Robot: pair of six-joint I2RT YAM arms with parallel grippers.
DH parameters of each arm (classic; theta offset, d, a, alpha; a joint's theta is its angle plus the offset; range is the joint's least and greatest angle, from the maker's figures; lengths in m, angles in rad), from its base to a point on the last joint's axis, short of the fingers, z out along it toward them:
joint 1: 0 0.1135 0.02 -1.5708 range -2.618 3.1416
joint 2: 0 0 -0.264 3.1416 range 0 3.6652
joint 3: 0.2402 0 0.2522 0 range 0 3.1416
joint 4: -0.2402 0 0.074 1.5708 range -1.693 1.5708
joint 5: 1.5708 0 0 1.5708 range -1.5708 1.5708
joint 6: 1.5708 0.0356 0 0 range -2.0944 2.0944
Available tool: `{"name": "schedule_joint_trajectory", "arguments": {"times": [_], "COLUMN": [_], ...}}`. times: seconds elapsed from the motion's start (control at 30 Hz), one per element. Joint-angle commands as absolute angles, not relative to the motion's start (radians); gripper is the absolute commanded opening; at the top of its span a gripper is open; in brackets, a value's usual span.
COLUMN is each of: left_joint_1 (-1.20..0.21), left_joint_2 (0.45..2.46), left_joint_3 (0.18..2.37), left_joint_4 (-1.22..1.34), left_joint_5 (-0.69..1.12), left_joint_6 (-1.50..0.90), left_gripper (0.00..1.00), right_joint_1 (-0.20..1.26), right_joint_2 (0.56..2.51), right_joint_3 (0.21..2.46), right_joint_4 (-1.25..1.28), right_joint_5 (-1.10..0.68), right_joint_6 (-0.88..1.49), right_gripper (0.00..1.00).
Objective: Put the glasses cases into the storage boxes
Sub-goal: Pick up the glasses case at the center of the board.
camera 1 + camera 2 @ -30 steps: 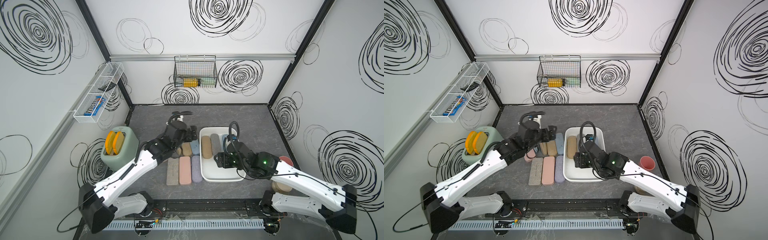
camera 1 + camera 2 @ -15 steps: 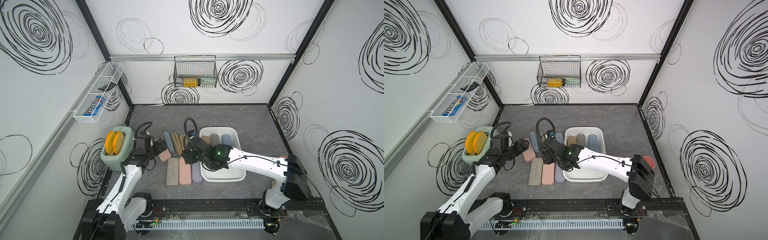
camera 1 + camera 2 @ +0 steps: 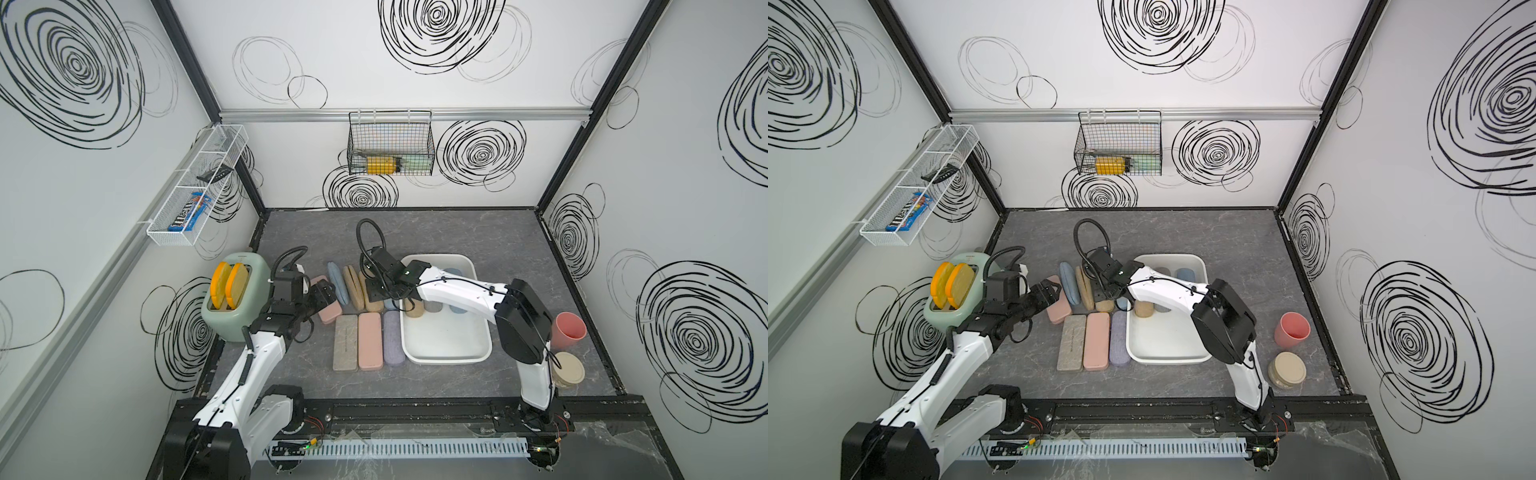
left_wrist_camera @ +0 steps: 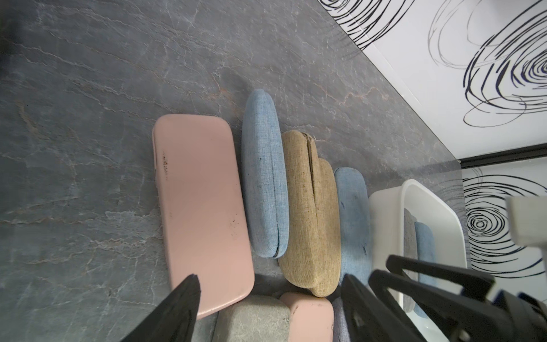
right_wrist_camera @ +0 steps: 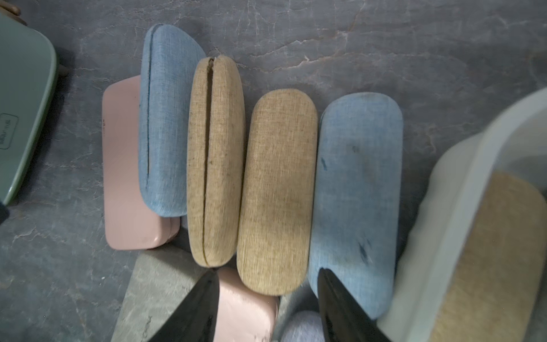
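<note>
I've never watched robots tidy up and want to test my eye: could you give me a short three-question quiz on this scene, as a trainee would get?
1. True or false: the white tub is empty.
2. What stands in the green toaster? A) two toast slices B) a pink cup C) a glasses case
3. What colour is the flat case lying between the grey-beige case and the lilac case?
Key: 1 false, a tan case and others lie in it. 2 A. 3 pink, the pink case.
</note>
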State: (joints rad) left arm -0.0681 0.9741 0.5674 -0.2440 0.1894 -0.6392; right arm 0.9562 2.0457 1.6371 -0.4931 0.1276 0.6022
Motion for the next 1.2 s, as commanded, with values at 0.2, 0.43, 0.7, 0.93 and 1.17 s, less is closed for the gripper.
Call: {"name": "schedule_joint_trajectory", "arguments": {"times": [0.2,0.43,0.7,0.93,1.17], "left_joint_1": [-0.129,-0.148,-0.162,-0.161,-0.165], "left_joint_2": [1.006,1.004,1.024,1.029,1.031], "left_joint_3": [0.655,0.642,0.635,0.635,0.635], "left_joint_4": [-0.33,-0.318,-0.302,-0.307,-0.309], "left_joint_5": [0.066,0.042,0.052,0.047,0.047], "left_joint_6": [-0.546,-0.543,-0.551,-0.554,-0.558], "left_gripper": [0.84,0.84,0.85,0.86,0.87], "right_joint_1": [0.937,0.933,0.933,0.95,0.956], "right_joint_2": [2.135,2.195,2.25,2.311,2.34], "right_joint_3": [1.704,1.751,1.806,1.882,1.899], "right_joint_4": [-0.584,-0.615,-0.622,-0.665,-0.677], "right_joint_5": [0.106,0.126,0.119,0.129,0.154], "right_joint_6": [0.638,0.636,0.635,0.64,0.644], "right_gripper": [0.59,0.61,0.67,0.69,0.77]}}
